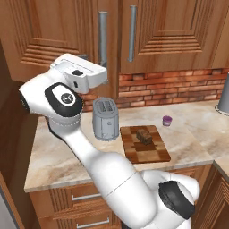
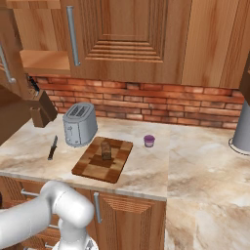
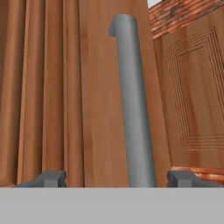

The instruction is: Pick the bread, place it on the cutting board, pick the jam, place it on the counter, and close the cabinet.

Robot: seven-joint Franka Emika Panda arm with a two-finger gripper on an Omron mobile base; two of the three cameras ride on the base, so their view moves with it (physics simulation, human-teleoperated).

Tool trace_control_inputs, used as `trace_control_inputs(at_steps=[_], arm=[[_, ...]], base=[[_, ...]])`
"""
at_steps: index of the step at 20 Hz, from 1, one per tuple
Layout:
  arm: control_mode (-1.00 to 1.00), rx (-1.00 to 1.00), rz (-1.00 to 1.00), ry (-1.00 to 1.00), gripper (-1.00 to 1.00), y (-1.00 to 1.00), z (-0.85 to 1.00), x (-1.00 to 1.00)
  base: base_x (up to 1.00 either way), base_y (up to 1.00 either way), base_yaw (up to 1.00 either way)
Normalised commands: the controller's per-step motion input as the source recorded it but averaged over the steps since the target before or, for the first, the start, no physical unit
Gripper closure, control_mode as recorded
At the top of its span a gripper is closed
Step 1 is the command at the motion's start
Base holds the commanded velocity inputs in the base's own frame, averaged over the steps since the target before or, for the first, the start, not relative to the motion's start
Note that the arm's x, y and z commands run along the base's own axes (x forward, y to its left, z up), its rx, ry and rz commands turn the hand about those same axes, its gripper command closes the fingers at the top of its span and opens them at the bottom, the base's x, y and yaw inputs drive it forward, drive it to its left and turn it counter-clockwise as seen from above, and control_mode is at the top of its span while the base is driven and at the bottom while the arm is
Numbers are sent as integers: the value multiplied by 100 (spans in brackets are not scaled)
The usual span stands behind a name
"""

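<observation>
Bread (image 1: 144, 136): on the cutting board (image 1: 154, 154), mid desk, right of the toaster (image 1: 105, 119)
Jam (image 1: 167, 120): on the desk (image 1: 188, 143), just beyond the board's far right corner
Cabinet (image 3: 92, 96): left door stands ajar in the right base view; judged the remaining job
Handle (image 3: 133, 105): vertical grey bar, rigid, smooth, likely slippery
Door feel: stiff wooden panel on hinges, swings rather than lifts; light push should do
Gripper (image 3: 117, 179): fingers apart, straddling the bar, clamped on nothing
Hold: mid bar, or push flat on the panel beside it
</observation>
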Motion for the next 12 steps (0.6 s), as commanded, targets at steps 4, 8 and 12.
trace_control_inputs(at_steps=[4, 8, 12], arm=[[-100, 1, 0, 0, -100, -46, 0, 36], [-100, 2, 0, 0, -100, -47, 0, 38], [-100, 2, 0, 0, -100, -48, 0, 38]], base=[[0, 0, 0], [0, 0, 0], [0, 0, 0]])
